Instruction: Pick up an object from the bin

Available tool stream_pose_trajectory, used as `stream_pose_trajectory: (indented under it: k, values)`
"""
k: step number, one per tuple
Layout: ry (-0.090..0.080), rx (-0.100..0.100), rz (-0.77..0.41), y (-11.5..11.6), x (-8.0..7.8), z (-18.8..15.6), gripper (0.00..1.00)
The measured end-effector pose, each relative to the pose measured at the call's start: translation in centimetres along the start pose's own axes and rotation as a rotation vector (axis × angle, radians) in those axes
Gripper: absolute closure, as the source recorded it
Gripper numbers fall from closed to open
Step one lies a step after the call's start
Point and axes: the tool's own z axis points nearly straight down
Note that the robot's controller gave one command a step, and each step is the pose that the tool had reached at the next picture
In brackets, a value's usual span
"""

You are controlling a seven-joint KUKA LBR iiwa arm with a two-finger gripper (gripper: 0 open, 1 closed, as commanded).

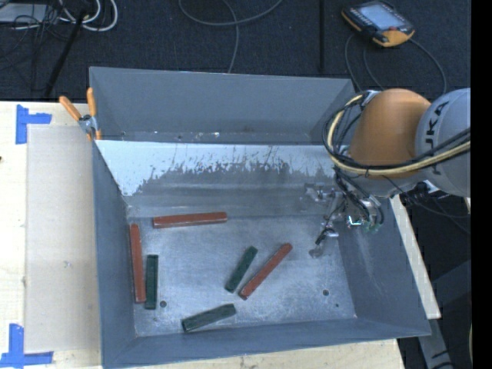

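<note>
My gripper (326,237) hangs low at the right side of the bin, under the arm's orange cover, with nothing visible in it. The nearest thing is a red-brown stick (265,270), lying slantwise on the floor to the gripper's lower left and apart from it. A shorter dark green stick (241,268) lies just left of that one, nearly parallel to it.
A long red-brown stick (190,220) lies flat near the back left. Another red-brown stick (136,262) runs along the left wall with a dark green stick (151,280) beside it. A third dark green stick (208,317) lies near the front wall.
</note>
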Motion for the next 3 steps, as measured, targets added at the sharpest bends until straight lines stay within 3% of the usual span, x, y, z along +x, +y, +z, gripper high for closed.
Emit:
stream_pose_trajectory:
  k: [1, 2, 3]
  values:
    - [-0.007, 0.001, -0.002, 0.0, -0.2, -0.5, 0.0]
    - [0.001, -0.001, -0.205, 0.5, 0.8, -3.5, 0.0]
    - [-0.01, 0.002, -0.35, 1.2, 1.0, -6.7, 0.0]
